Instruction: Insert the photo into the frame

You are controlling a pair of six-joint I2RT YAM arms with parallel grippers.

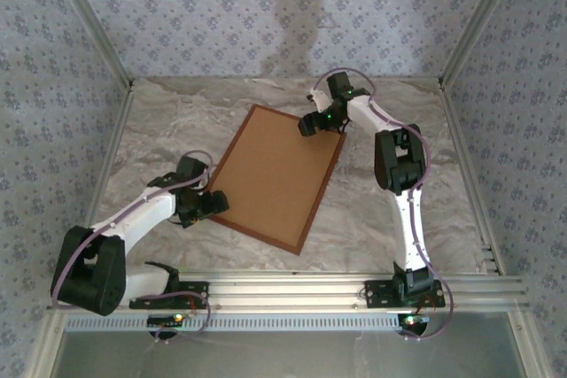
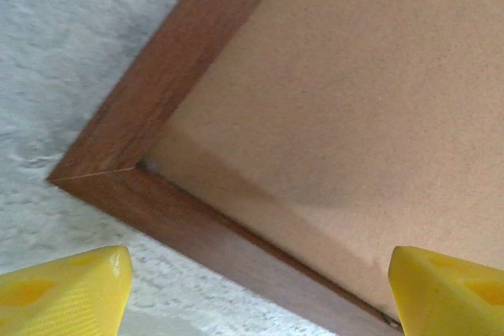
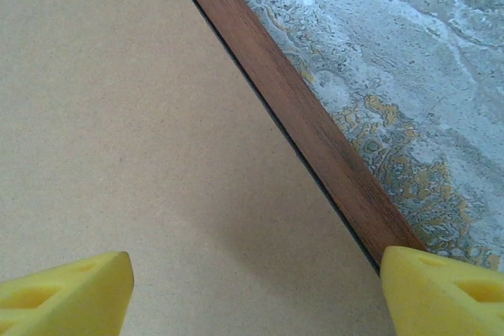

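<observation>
**Frame** (image 2: 150, 84): reddish-brown wood, lying flat and back up in the middle of the desk (image 1: 168, 121). It is turned slightly askew, with one short side toward the far edge and the other toward the near edge.

**Board** (image 1: 276, 174): plain brown, seated inside the frame and filling it. A thin dark gap shows along the rim in the right wrist view.

**Left hand** (image 1: 211, 204): at the frame's near-left corner, on the side toward the desk's left edge. Jaws wide, yellow fingers (image 2: 67, 293) straddling that corner, nothing between them but frame and board. Contact cannot be told.

**Right hand** (image 1: 310, 125): at the frame's far-right corner, toward the desk's far edge. Jaws wide and holding nothing, with one finger over the board and the other at the frame's rim.
</observation>
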